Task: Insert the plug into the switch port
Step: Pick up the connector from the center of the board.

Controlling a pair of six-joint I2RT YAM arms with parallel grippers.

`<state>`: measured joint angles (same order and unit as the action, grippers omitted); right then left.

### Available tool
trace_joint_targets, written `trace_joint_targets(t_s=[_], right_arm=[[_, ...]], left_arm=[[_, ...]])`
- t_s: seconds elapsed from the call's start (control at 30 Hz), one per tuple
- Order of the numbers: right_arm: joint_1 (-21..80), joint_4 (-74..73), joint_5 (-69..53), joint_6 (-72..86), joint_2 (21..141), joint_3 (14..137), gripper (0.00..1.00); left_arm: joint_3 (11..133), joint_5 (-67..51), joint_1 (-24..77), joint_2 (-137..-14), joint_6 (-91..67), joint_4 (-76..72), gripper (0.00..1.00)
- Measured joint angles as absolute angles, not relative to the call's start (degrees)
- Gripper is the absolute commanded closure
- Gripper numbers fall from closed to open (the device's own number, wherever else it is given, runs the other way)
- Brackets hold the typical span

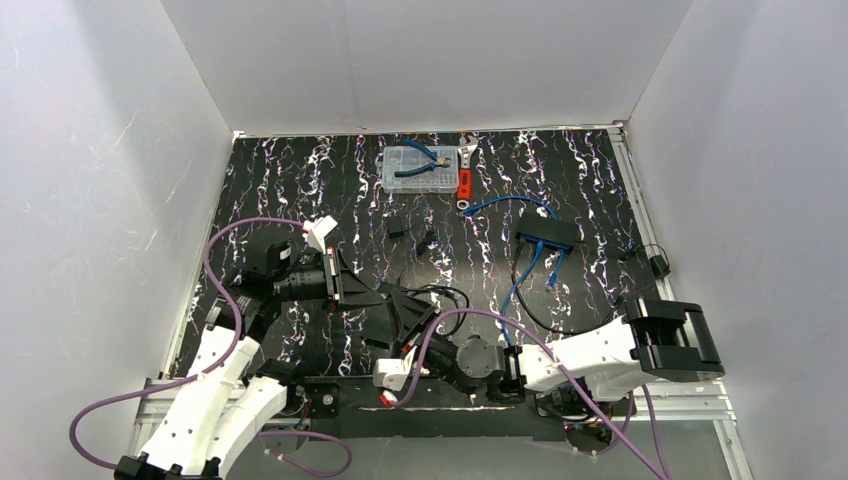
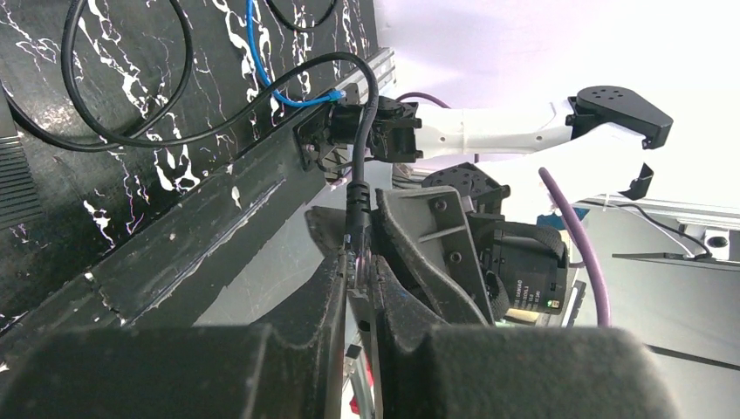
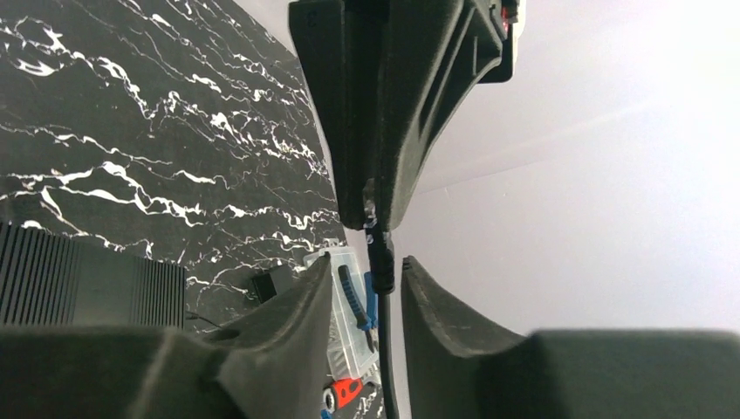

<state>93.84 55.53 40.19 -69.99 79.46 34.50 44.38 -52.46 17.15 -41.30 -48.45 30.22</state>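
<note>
1. Evidently, the left gripper (image 2: 359,262) is clenched on the clear plug (image 2: 352,251) of a black cable (image 2: 360,175). This grip is confirmed only by the wrist views, being lost among dark parts in the overhead view.
2. The right gripper (image 3: 366,269) is seen released, its jaws apart, with the cable running between them just below the left fingers.
3. The switch (image 1: 545,235) is shown solely overhead, at the right of the table (image 1: 300,180), well apart from the plug. Blue cables (image 1: 520,280) are entered in its near edge.
4. A white label (image 2: 534,292) on a motor is noted; its print cannot be read.
</note>
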Motion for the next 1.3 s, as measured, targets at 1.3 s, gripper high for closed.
trace_joint_targets(t_s=[1.3], right_arm=[[78.0,5.1,-2.6,-24.5,54.2,42.9,0.45]], left_arm=[[42.6,-63.6,17.1,-44.8,-32.8,29.3,1.0]])
